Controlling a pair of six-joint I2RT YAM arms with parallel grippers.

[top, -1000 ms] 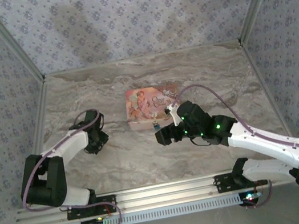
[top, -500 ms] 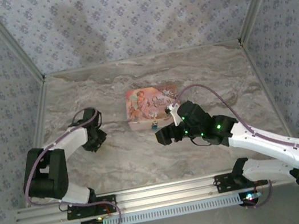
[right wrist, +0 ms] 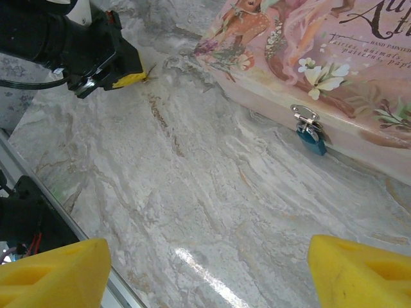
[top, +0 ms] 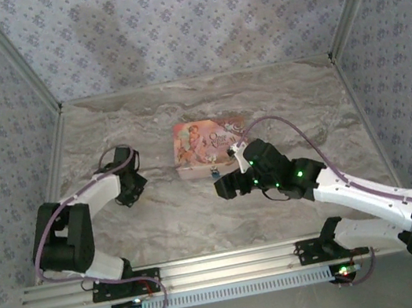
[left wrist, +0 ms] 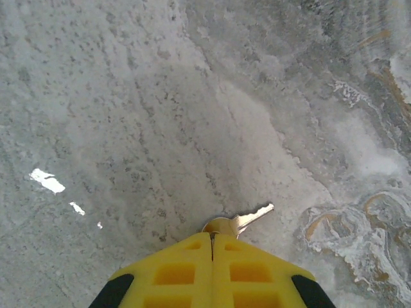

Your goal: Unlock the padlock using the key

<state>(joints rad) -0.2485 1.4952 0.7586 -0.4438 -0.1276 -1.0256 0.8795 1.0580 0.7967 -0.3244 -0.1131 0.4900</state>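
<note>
A brass key [left wrist: 247,219] lies low over the marble, its blade pointing up and right. My left gripper [left wrist: 212,239] is shut on the key's round head, the yellow fingers [left wrist: 253,266] pressed together. From above, the left gripper [top: 133,187] sits left of the pink box [top: 203,145]. A small blue padlock [right wrist: 311,138] hangs from the silver hasp on the box's front wall; from above the padlock [top: 214,173] is a tiny blue spot. My right gripper [right wrist: 209,276] is open and holds nothing, hovering just in front of the padlock [top: 224,188].
The pink illustrated box [right wrist: 334,70] stands mid-table. The marble table [top: 177,215] is ringed by patterned walls with aluminium posts, and a rail [top: 225,262] runs along the near edge. In the right wrist view the left gripper [right wrist: 131,76] shows at upper left.
My left gripper has closed onto the key's head, and the left arm has shifted slightly toward the back. The right arm has stayed still and open.
</note>
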